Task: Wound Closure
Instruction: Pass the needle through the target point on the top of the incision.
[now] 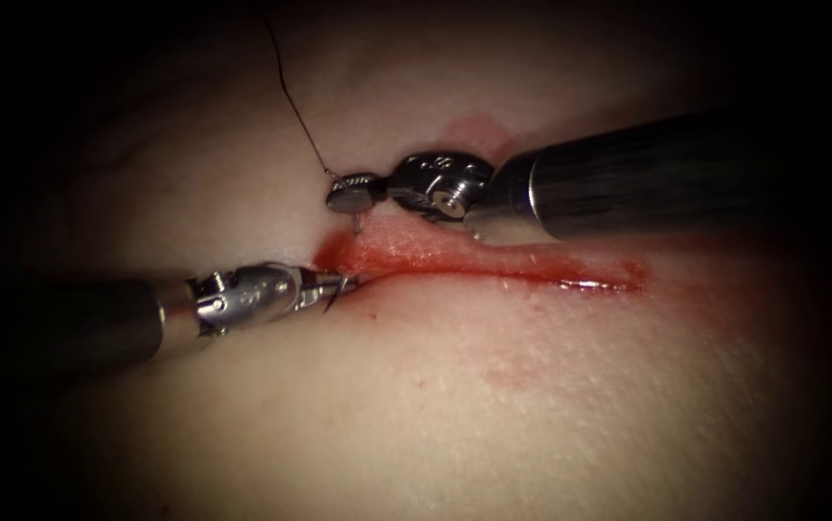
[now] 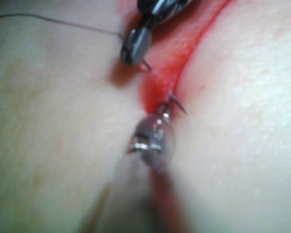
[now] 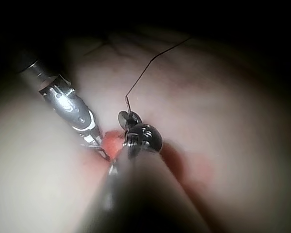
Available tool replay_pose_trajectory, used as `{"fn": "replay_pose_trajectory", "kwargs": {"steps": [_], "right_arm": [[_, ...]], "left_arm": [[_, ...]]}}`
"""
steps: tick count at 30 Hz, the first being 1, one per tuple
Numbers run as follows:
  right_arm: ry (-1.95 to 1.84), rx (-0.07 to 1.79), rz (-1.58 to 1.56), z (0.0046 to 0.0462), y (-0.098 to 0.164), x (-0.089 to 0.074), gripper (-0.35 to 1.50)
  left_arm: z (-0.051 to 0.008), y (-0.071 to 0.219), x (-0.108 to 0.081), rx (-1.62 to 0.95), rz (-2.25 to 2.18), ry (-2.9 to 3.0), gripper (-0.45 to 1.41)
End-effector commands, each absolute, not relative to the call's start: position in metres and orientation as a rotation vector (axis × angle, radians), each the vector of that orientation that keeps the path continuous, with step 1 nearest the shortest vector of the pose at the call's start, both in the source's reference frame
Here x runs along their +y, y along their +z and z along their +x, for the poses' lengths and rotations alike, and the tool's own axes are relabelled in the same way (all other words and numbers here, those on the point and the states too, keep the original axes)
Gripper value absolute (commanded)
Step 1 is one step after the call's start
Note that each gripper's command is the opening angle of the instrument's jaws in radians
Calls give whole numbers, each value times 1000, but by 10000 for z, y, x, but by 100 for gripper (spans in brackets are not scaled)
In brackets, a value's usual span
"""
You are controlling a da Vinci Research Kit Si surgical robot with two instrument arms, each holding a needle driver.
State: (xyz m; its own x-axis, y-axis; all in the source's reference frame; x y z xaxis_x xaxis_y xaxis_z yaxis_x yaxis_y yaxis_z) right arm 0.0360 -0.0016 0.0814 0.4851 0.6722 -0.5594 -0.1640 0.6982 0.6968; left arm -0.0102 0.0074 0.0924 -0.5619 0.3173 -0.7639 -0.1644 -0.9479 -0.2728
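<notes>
The cut [image 1: 493, 268] runs across the tissue [image 1: 532, 405], red and moist. My right tool [image 1: 348, 196] is over the cut's left end, jaws shut on the needle near its thread end. A short bit of the needle [image 1: 355, 226] goes down from those jaws into the far lip of the cut. The needle's tip [image 2: 179, 104] comes out at the near lip, where my left tool [image 1: 337, 286] has its jaws shut on it. The dark thread [image 1: 291, 101] rises from the right tool up and away to the back.
Red fluid [image 1: 590, 283] glistens along the right end of the cut, and a faint pink stain [image 1: 479, 130] marks the tissue behind the right tool. The right tool's thick shaft [image 1: 628, 174] lies across the far side of the cut.
</notes>
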Motion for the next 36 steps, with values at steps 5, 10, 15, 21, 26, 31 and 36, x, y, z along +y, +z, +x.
{"fn": "replay_pose_trajectory", "kwargs": {"steps": [5, 10, 15, 21, 26, 31, 36], "right_arm": [[555, 936, 678, 368, 820, -30, -35], [567, 940, 730, 369, 822, -40, -35], [577, 939, 787, 372, 825, -54, -35], [592, 919, 849, 373, 827, -64, -35], [588, 913, 884, 372, 826, -70, -35], [588, 906, 905, 372, 826, -74, -35], [620, 920, 823, 370, 827, -63, 78]], "left_arm": [[-108, 931, 71, -250, -1297, 2545, -35], [-108, 931, 72, -251, -1298, 2545, -35], [-107, 930, 73, -254, -1294, 2540, -35], [-107, 929, 73, -252, -1293, 2539, -35], [-107, 928, 73, -252, -1293, 2539, -35], [-107, 928, 73, -253, -1293, 2539, -35], [-107, 927, 73, -253, -1292, 2538, -35]]}}
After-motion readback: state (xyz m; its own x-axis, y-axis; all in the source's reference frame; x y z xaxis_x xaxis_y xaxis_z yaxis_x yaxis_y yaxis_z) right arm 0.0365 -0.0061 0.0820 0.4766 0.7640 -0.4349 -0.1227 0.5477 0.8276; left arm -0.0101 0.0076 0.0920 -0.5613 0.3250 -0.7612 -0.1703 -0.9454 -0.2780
